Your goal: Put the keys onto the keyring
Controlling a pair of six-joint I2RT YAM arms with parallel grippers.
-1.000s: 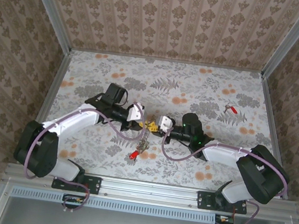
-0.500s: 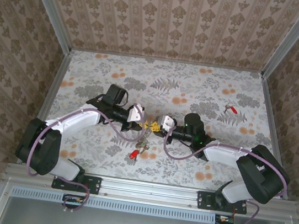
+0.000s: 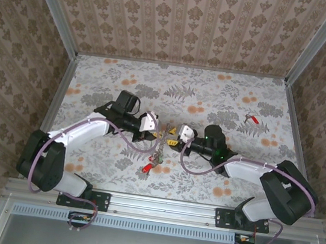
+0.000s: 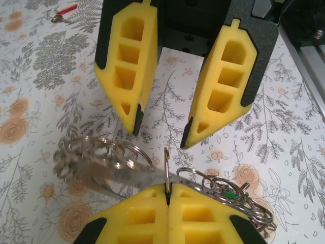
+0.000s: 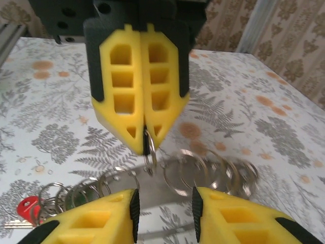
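Right wrist, left claw [image 5: 145, 142] pinching ring [image 5: 149, 157], top external, stray key [image 3: 252, 119]

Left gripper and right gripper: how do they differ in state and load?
The left gripper has its fingers pressed together; the right gripper has them apart. The left gripper pinches a thin metal ring at its tips; the right gripper holds nothing. Both have yellow fingers and face each other, tips close, near the bunch of rings.
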